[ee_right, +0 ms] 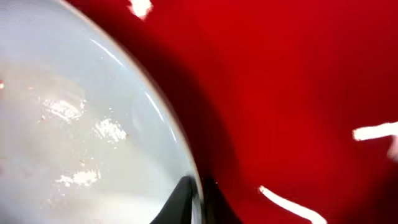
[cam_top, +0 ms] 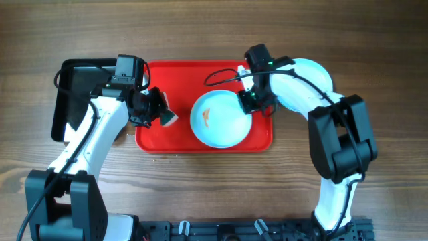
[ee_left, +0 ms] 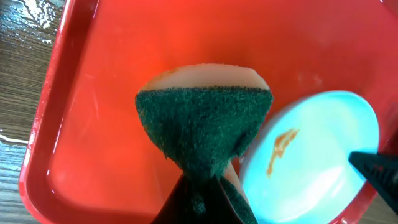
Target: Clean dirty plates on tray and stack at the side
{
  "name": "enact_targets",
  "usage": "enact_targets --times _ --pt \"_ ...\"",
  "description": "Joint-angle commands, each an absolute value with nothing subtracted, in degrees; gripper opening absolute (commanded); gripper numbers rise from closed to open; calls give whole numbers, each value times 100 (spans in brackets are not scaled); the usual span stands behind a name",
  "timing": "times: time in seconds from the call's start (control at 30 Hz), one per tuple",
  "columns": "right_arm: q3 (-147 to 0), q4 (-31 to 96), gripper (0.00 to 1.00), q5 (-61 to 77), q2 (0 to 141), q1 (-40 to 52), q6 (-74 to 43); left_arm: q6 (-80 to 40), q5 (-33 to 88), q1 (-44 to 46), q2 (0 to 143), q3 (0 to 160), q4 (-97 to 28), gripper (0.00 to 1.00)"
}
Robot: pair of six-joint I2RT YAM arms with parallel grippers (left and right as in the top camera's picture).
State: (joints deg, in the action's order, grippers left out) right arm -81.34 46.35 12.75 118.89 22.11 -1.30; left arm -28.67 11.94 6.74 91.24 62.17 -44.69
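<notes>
A pale blue plate (cam_top: pixel 217 120) with an orange-brown smear lies on the red tray (cam_top: pixel 180 80), right of centre. My right gripper (cam_top: pixel 249 102) is shut on that plate's upper right rim; the right wrist view shows the rim (ee_right: pixel 180 155) pinched between the fingers (ee_right: pixel 198 202). My left gripper (cam_top: pixel 150 108) is shut on a green scouring sponge (cam_top: pixel 166 118) and holds it over the tray, just left of the plate. In the left wrist view the sponge (ee_left: pixel 204 127) fans out from the fingers (ee_left: pixel 202 208), with the smeared plate (ee_left: pixel 317 155) to its right. More pale blue plates (cam_top: pixel 314 73) lie off the tray at the right, partly hidden by the right arm.
A smaller black tray (cam_top: pixel 80 87) sits left of the red tray, under the left arm. Water droplets spot the wooden table (ee_left: pixel 25 25) beside the red tray's corner. Crumbs lie on the table in front of the tray (cam_top: pixel 160 155).
</notes>
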Motion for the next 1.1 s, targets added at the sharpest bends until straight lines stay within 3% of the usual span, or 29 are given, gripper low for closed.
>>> enact_targets --times 0.0,0.27,0.47,0.73,1.07 --pt "-8034 4219 4 1494 11981 2471 -906 -2875 1500 703 9166 6171 -4445 4" --pt "-8034 3518 4 1566 11981 2523 -1693 -2379 2412 1092 9164 6171 -4163 4" --pt "-8034 3479 4 1811 11981 2696 -1804 -2683 1673 1940 9452 6171 -3667 4" --pt "-8034 3607 4 1809 11981 2790 -1951 -2724 1315 2014 10479 6171 -2646 4" --pt "-8034 3957 4 1358 11981 2790 -1813 -2724 -1015 1634 10868 6176 -3500 4"
